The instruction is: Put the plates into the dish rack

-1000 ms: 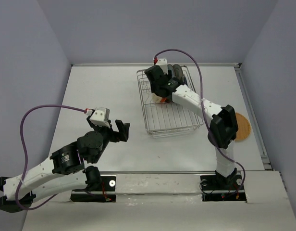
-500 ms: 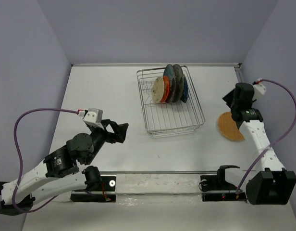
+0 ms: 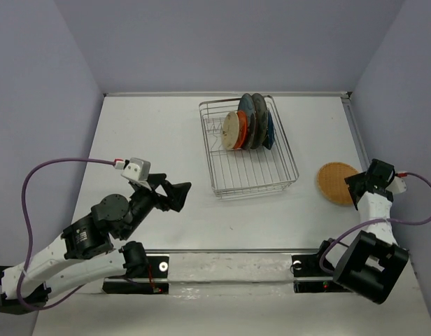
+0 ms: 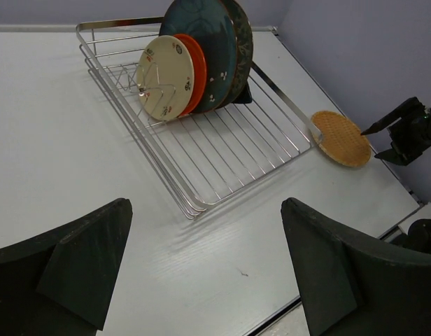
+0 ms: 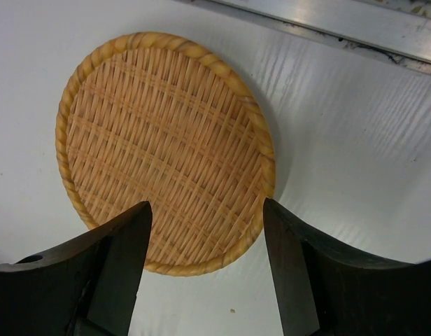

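left claw (image 3: 177,196): wide open and holding nothing, hanging over the near-left part of the table (image 3: 152,133), well apart from every plate.
dish rack (image 3: 254,171): middle of the table towards the far side; its near half shows bare wire.
racked plates: five stand on edge at the far end, leaning together. The cream speckled plate (image 4: 164,77) is nearest, then the orange plate (image 4: 196,70) and the teal plate (image 4: 208,42), with a grey and a dark-blue one behind.
woven tan plate (image 5: 166,140): the last one out, lying flat on the table right of the dish rack, near but not touching it.
right claw (image 5: 205,210): jaws partly spread over the plate's near-right rim, gripping nothing; I cannot tell if the tips touch it.
risk, pickup: the plate lies flat on a smooth top, so closing jaws may only skid it towards the rack or the table's right edge.
risk, carry: a pinch on the rim alone would probably let the plate swing or slip free.
risk, placing: the likely free slot is just near of the cream plate, so a tilted entry could topple the leaning row or nudge the rack.
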